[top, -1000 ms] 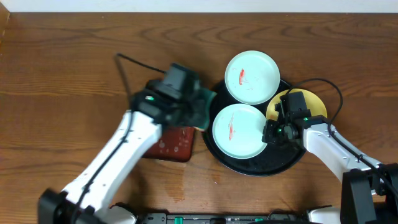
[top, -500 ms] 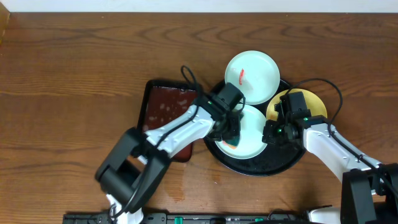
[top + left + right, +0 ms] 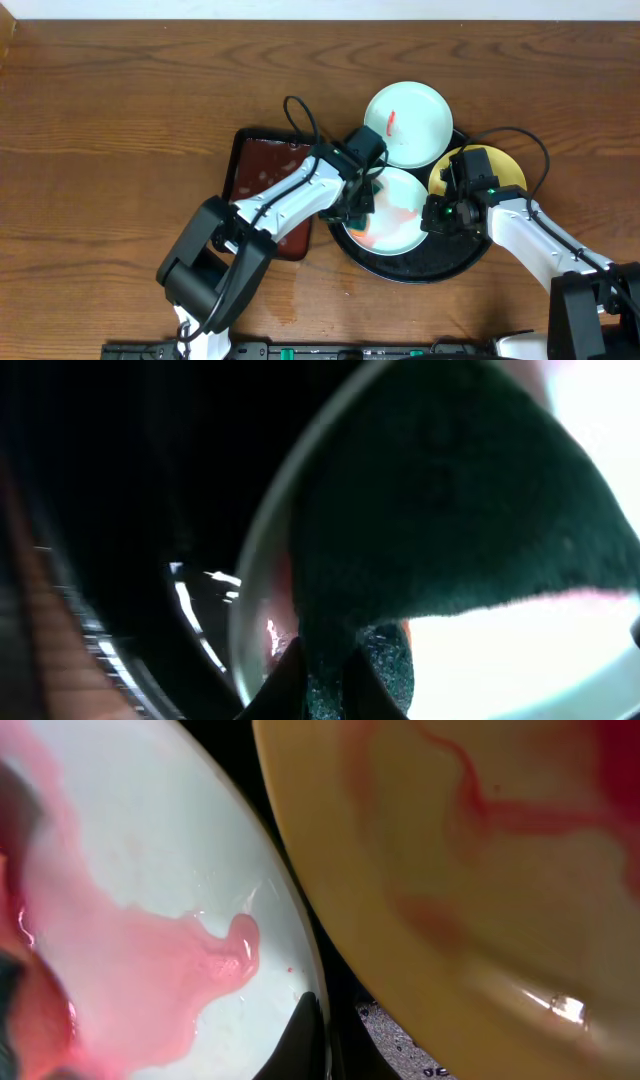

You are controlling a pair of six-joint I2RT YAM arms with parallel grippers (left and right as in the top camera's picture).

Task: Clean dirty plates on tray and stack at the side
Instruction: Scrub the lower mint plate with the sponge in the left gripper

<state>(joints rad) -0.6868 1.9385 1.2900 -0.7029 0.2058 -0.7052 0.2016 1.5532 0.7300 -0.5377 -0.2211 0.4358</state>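
On the round black tray lie three plates. The middle pale plate carries a smeared pink-red patch. My left gripper presses a dark green sponge onto that plate's left part and is shut on the sponge; in the left wrist view the gripper pinches the sponge's lower edge. My right gripper is shut on the middle plate's right rim, as the right wrist view shows of the gripper on the plate. The far pale plate has a red smear. The yellow plate is smeared too.
A rectangular dark red-brown tray lies left of the black tray, partly under my left arm. A black cable loops above the left arm. Brown wood-grain tabletop stretches to the left and along the front.
My left arm has swung right from the red-brown tray onto the middle plate with the sponge. That plate's thin red streak is now a wide pink smear. The right arm has stayed put.
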